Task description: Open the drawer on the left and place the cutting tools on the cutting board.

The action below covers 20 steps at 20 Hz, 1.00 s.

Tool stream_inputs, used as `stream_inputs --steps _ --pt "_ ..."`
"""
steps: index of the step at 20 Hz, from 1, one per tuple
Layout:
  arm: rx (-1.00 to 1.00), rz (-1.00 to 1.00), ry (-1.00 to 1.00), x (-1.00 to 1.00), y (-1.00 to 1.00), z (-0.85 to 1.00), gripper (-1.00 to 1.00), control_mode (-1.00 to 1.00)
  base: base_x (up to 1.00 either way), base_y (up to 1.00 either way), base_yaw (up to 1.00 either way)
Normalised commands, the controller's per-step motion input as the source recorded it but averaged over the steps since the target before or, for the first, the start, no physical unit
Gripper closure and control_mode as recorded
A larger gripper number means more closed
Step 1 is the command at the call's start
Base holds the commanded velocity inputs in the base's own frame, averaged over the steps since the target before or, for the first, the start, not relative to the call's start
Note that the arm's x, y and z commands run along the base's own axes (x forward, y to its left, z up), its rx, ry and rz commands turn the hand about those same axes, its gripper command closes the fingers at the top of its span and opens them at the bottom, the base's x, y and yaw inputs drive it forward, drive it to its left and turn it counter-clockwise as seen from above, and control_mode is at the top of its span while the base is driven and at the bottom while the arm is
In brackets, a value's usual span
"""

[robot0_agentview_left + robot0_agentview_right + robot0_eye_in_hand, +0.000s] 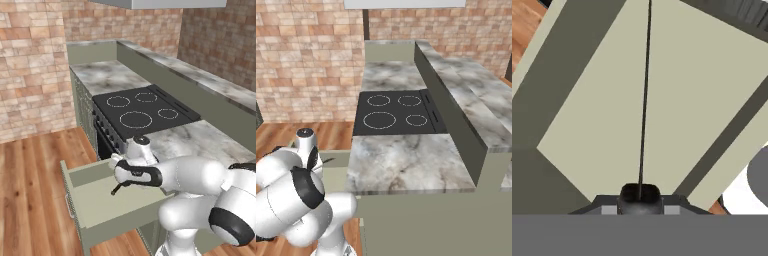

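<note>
The sage-green drawer [117, 224] stands pulled out below the counter, and its pale floor [682, 100] lies bare under the hand. My gripper [121, 184] hangs over the drawer's middle, shut on a thin dark knife-like cutting tool [115, 189]. In the hand view the cutting tool [644, 100] is a thin black line running up from its dark handle between the fingertips. The right base view has a corner of the open drawer [338, 172] behind my arm. The cutting board is out of view.
A black four-ring cooktop [142, 110] sits just beyond the drawer, with marble counter [200, 142] to its right and a raised ledge [456, 115] behind. Wooden floor [35, 190] spreads to the left, up to a brick wall [30, 65].
</note>
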Motion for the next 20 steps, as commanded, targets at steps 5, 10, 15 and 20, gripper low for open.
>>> stream_inputs --steps 5,10,15,20 --pt "0.00 0.00 0.13 0.26 0.18 1.00 1.00 -1.00 0.00 0.00 0.00" --pt "0.00 0.01 0.16 0.18 0.08 1.00 1.00 -1.00 0.00 0.00 0.00" --pt "-0.10 0.08 0.08 -0.20 -0.25 1.00 1.00 -1.00 0.00 0.00 0.00" --pt "-0.23 0.14 0.00 -0.70 -0.73 0.62 1.00 -1.00 0.00 0.00 0.00"
